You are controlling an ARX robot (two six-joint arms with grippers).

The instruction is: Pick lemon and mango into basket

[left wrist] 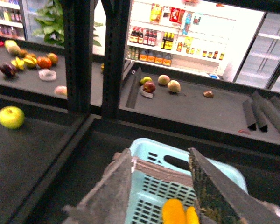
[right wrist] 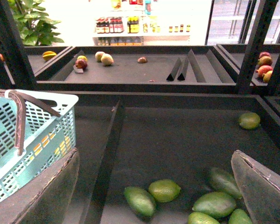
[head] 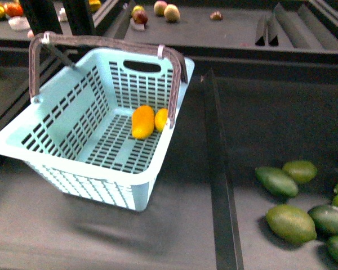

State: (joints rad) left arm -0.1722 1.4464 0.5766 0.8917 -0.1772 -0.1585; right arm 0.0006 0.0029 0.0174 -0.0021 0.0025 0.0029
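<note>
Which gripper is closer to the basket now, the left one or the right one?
Left. The left gripper hangs open just short of the basket. The right gripper, also open, is off to the side over the green fruits, with the basket beside it.

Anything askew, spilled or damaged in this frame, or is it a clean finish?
Only the basket looks off: it sits skewed to the shelf divider. The mango and lemon lie inside it, touching. Nothing spilled or visibly damaged.

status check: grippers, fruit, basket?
Left gripper and right gripper: jaws open, empty. Mango and lemon inside basket. Nothing in the way.
</note>
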